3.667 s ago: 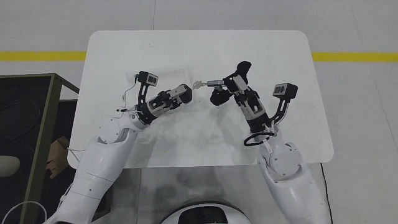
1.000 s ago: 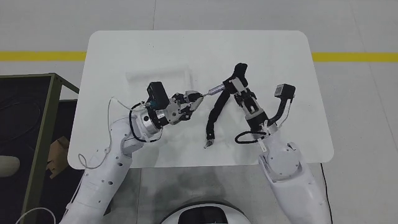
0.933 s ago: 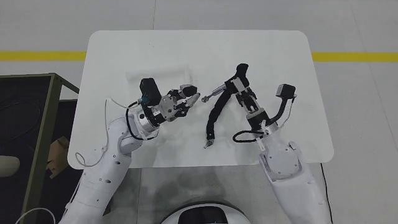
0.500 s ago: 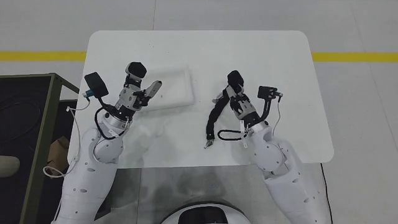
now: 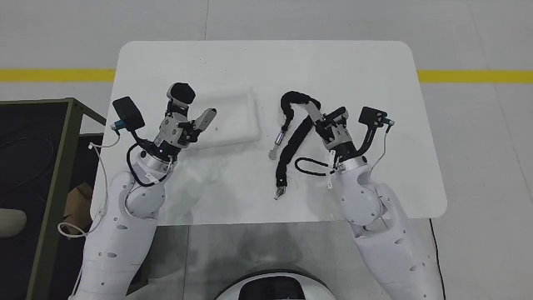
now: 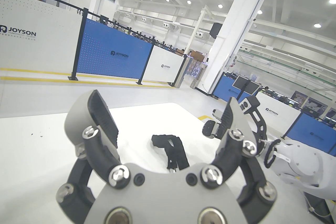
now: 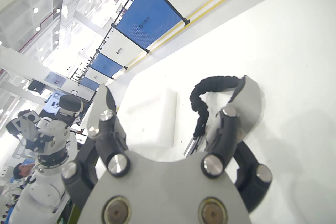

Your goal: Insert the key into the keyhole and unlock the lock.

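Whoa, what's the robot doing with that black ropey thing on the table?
It's a two-armed robot working on a lock. The black cable lock lies on the white table between the arms, and neither hand is holding it. The right hand is open right beside the lock. The left hand is open too, off to the side by a white pad. The key is too small to pick out, so I can't tell if it's unlocked.

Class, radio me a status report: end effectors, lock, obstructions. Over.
Left end effector open, by white foam block. Right end effector open, beside black cable lock. Lock lying on table, unheld.
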Robot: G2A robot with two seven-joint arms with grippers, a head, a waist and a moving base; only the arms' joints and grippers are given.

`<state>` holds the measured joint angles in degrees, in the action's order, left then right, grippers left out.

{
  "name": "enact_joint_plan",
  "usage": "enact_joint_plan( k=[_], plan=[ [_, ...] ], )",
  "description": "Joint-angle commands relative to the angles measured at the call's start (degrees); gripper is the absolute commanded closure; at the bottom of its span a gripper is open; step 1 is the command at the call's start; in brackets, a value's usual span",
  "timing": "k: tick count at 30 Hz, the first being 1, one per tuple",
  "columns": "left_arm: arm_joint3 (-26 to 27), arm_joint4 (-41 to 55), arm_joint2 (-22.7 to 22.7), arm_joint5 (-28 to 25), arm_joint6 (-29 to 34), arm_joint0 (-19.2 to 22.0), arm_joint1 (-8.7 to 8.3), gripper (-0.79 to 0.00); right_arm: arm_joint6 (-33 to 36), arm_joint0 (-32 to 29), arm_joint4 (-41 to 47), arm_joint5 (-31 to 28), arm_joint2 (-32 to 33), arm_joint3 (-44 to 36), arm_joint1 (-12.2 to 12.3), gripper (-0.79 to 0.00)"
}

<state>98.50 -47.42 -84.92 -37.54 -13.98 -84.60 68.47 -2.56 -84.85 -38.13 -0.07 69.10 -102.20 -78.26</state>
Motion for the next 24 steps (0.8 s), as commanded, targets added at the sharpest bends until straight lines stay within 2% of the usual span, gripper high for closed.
enact_joint_plan(
  k=[1,24],
  plan=[
    [0.00,0.00,0.00,0.00,0.00,0.00,0.00,-0.784,0.00,0.00,0.00,0.00,0.00,0.00,0.00,-0.769],
    [0.00,0.00,0.00,0.00,0.00,0.00,0.00,-0.784,0.17,0.00,0.03,0.06,-0.01,0.00,0.00,-0.784]
  ],
)
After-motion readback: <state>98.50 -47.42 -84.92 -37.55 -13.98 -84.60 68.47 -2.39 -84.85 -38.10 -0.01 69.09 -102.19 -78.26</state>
